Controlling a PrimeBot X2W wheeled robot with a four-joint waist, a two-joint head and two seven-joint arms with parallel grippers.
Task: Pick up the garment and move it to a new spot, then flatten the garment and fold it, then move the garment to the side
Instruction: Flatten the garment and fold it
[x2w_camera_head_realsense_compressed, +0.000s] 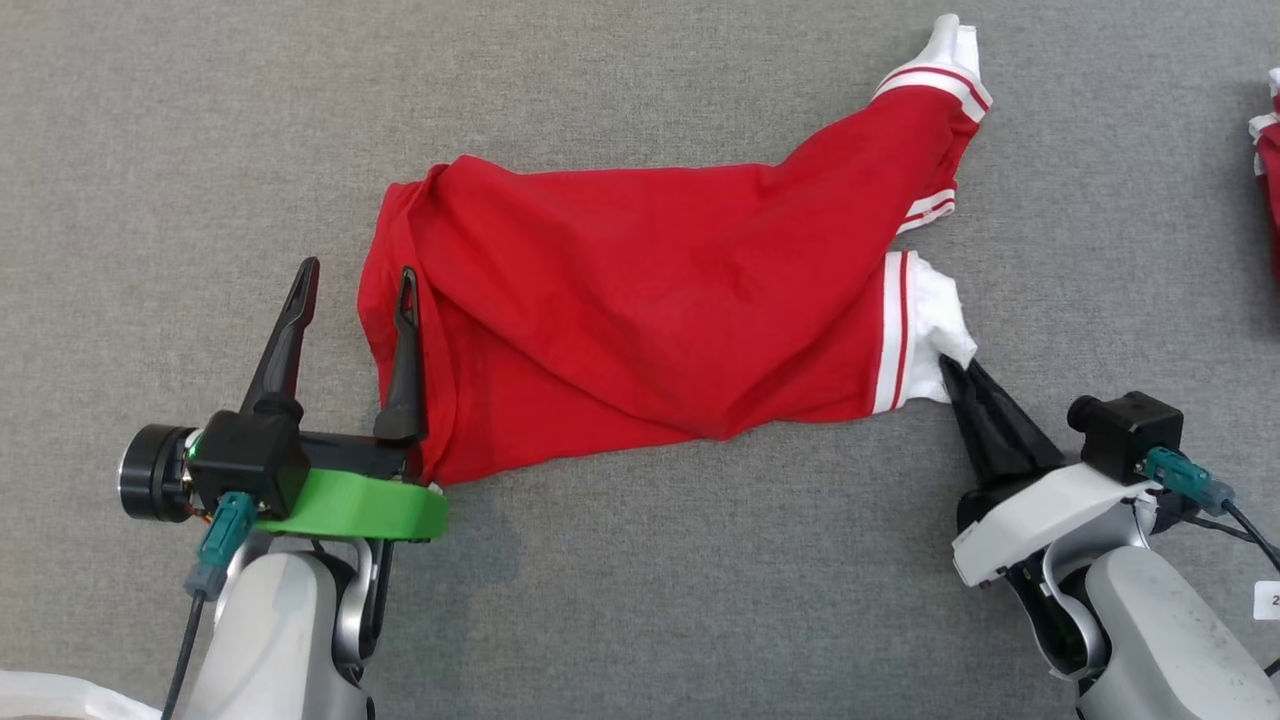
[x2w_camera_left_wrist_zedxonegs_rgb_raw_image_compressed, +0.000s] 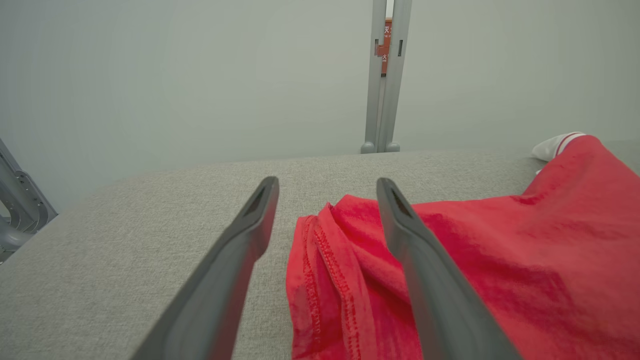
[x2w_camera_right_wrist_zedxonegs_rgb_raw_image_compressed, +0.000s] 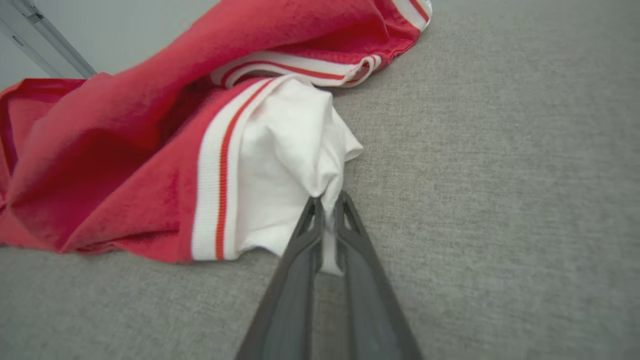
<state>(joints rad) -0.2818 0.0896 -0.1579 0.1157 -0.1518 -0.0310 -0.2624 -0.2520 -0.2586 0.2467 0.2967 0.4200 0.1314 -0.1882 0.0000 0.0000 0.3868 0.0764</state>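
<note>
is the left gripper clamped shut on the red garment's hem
No, the left gripper holds its fingers wide apart, one over the red garment, the other over the grey surface.

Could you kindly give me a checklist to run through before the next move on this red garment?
1. Right pincer shut on the white sleeve end of the red cotton garment: ok.
2. Red stitched hem lies within the left pincer: not ok, below it.
3. Left pincer closed on that hem: not ok, open.
4. Garment flat on the grey woven surface: not ok, bunched.
5. Other red garment at the edge lies apart: ok.
</note>
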